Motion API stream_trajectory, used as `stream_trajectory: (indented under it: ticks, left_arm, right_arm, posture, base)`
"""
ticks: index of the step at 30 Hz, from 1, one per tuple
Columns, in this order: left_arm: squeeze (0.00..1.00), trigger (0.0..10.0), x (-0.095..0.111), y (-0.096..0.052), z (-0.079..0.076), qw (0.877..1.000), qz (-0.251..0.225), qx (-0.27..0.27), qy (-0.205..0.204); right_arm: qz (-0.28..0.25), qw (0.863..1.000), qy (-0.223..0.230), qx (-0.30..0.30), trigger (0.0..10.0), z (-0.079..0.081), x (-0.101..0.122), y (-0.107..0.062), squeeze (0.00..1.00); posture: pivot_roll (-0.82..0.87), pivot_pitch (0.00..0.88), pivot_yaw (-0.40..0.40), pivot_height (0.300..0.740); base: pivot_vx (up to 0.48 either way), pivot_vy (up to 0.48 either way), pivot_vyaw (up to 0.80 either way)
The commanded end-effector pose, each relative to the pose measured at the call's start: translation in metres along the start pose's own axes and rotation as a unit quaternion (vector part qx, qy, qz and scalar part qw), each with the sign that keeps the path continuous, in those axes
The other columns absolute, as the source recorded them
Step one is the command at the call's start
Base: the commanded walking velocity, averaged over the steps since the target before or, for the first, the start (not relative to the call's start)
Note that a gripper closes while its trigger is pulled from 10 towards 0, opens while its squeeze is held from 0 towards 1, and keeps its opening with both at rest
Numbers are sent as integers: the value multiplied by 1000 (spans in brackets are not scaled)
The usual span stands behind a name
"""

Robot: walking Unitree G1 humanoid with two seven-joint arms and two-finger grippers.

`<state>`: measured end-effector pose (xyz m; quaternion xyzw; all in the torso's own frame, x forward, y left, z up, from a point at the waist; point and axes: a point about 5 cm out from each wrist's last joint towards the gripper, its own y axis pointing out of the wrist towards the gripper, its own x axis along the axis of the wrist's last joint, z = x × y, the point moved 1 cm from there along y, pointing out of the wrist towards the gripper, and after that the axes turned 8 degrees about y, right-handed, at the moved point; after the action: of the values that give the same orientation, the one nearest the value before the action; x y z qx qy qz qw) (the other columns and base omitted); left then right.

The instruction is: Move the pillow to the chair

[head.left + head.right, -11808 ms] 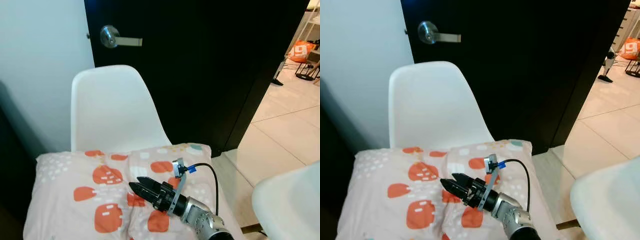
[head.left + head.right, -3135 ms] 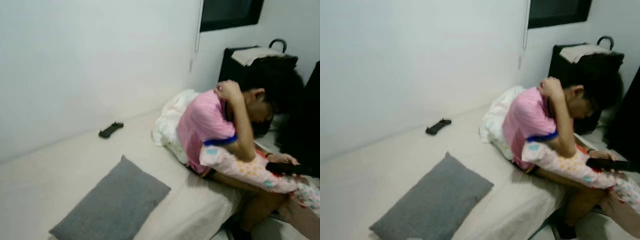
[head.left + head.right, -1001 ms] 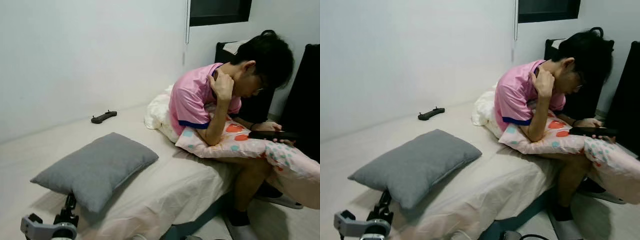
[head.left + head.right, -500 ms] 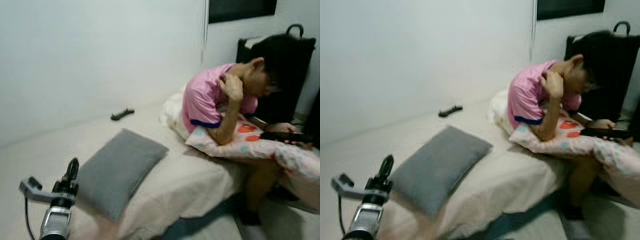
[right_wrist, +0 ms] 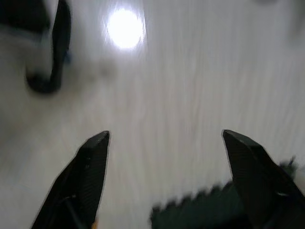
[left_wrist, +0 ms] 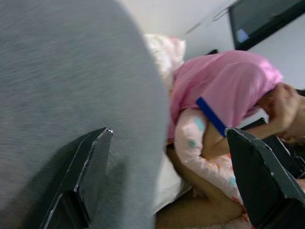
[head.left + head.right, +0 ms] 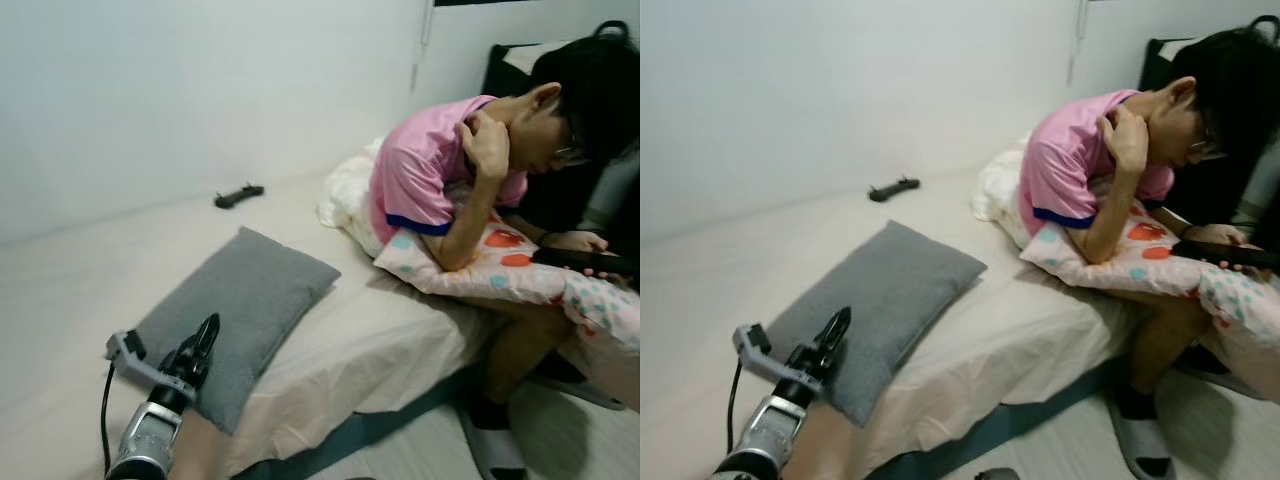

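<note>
You have the bed (image 7: pixel 90 290) across the left and middle, with the pillow (image 7: pixel 240 310) lying on it near its front edge and a small remote (image 7: pixel 238 195) far behind it by the wall. Your left gripper (image 7: pixel 203 343) sits over the pillow's near end. On the right, a person (image 7: pixel 450 190) sits on the bed's edge with a patterned pillow (image 7: pixel 480 270) on their lap.

- A silver ribbed left arm (image 7: pixel 140 450) is seen, tipped by the left gripper (image 7: pixel 203 340) with long black fingers.
- A grey bracket (image 7: pixel 128 352) and black cable (image 7: pixel 104 420) are attached at the wrist.
</note>
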<state>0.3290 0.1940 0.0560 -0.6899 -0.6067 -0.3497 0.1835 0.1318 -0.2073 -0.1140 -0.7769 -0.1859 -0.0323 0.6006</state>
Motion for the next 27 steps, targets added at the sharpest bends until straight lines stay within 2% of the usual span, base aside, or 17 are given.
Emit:
stream_trajectory:
  ticks: [1,4,6,7,8,11,13,14,17,22,24,27]
  left_arm:
    - [0,10000,-12,-7,4,999,26,21,-9]
    - [0,10000,-17,-9,6,998,36,44,-12]
    - [0,10000,-17,-15,17,993,33,111,6]
    - [0,10000,-17,-15,17,993,33,111,6]
    - [0,10000,-9,-18,25,989,17,149,14]
    - [0,10000,-2,-20,31,985,2,174,14]
    - [0,10000,21,-26,45,974,-32,221,30]
    - [0,10000,21,-26,45,974,-32,221,30]
    - [0,10000,42,-42,64,957,-39,281,58]
    - [0,10000,35,-53,71,954,-16,295,54]
    - [0,10000,21,-61,72,953,11,298,47]
    - [0,10000,12,-63,70,954,18,296,34]
  right_arm:
    - [9,999,-19,28,10000,18,-5,-1,0]
    - [9,999,-18,28,10000,18,-5,-2,0]
    - [9,999,-17,28,10000,19,-6,-2,0]
    - [9,999,-17,28,10000,19,-6,-2,0]
    - [10,999,-16,28,10000,19,-6,-2,0]
    - [10,999,-15,28,10000,19,-7,-2,0]
    - [11,999,-15,28,10000,19,-7,-2,0]
    - [11,999,-15,28,10000,19,-7,-2,0]
    - [10,999,-18,28,10000,19,-6,-2,0]
    - [9,999,-23,29,10000,20,-5,-2,0]
    - [9,999,-25,29,10000,19,-5,-2,0]
    - [9,999,-28,29,10000,19,-6,-2,0]
  posture:
    - [-112,94,7,515]
    - [-113,94,10,515]
    - [-118,97,13,515]
    - [-118,97,13,515]
    - [-120,97,12,515]
    - [-120,97,12,515]
    - [-120,96,9,515]
    - [-120,96,9,515]
    - [-118,92,9,515]
    - [-120,91,9,515]
    - [-129,99,9,515]
    - [-137,115,4,515]
  base:
    - [0,0,0]
    - [0,0,0]
    - [0,0,0]
    - [0,0,0]
    - [0,0,0]
    - [0,0,0]
    - [0,0,0]
    - [0,0,0]
    - [0,0,0]
    - [0,0,0]
    - [0,0,0]
    - [0,0,0]
